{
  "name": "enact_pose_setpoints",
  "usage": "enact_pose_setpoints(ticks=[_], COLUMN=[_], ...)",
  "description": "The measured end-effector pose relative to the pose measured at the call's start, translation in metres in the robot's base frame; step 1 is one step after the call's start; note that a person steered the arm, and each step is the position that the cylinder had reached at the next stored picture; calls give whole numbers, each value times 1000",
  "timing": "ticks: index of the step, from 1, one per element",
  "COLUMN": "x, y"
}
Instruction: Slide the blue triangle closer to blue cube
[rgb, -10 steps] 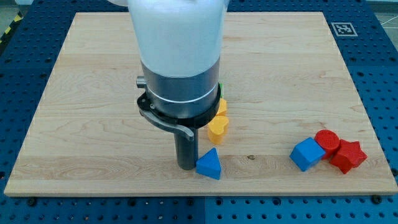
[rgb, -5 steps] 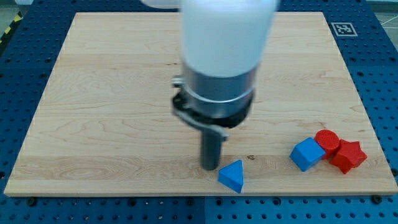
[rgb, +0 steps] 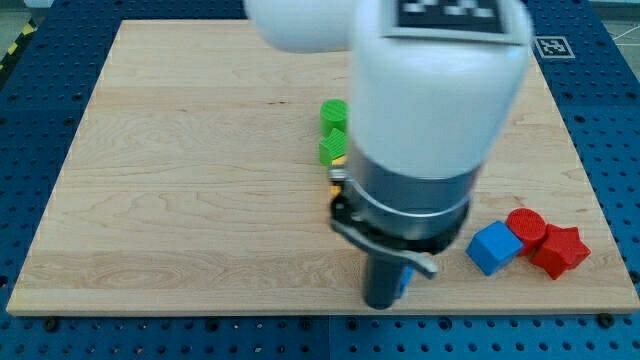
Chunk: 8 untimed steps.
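The blue triangle (rgb: 405, 282) is almost wholly hidden behind my rod; only a small blue sliver shows at the rod's right side near the board's bottom edge. My tip (rgb: 381, 303) rests on the board just left of and touching that sliver. The blue cube (rgb: 494, 248) sits to the view's right of the tip, a short gap away, at the lower right of the board.
A red cylinder (rgb: 526, 225) and a red star (rgb: 559, 250) sit against the blue cube's right side. Two green blocks (rgb: 333, 115) (rgb: 333, 149) stand at the board's centre, just left of the arm. The board's bottom edge (rgb: 300, 312) lies just below the tip.
My rod and arm have moved to the view's right and slightly down. The blue triangle has slid right toward the blue cube and is now mostly hidden. The green blocks have come into view.
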<state>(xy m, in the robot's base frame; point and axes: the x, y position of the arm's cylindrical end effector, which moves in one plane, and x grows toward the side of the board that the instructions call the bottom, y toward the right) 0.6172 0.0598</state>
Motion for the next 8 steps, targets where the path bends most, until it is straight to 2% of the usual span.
enact_pose_setpoints(ticks=[4, 6, 7, 8], x=[0, 0, 0, -20], y=[33, -18, -18, -13])
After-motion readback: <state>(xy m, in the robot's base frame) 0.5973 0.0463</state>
